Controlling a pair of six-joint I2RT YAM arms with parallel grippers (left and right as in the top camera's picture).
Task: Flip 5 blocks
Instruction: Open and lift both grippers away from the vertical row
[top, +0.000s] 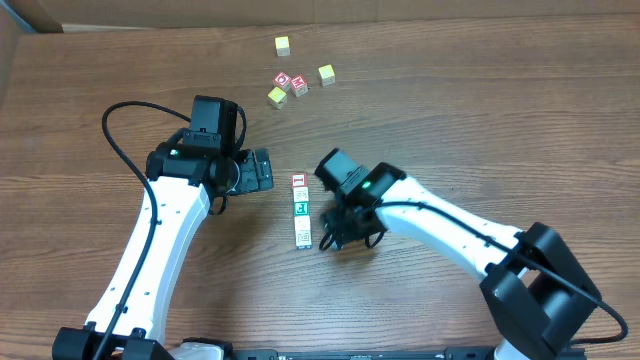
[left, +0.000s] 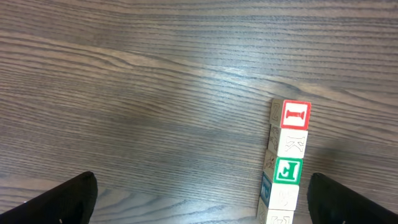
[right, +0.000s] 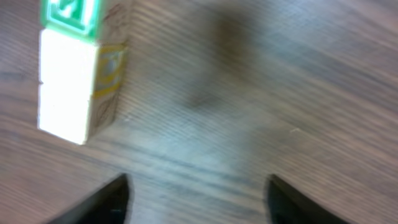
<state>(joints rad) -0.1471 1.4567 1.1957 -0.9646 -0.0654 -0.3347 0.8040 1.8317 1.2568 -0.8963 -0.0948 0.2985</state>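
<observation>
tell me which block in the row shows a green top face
The middle block of the five: it alone has a green-bordered letter on top, while the far-end block shows red.

Your left gripper points right toward centre, jaws spread wide and empty. Your right gripper tilts down and leftward, jaws apart and empty. Both arms reach inward, elbows bent.

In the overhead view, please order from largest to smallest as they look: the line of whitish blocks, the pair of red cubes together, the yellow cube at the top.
1. line of whitish blocks
2. pair of red cubes
3. top yellow cube
All lie on the table, so nearness barely matters.
</observation>
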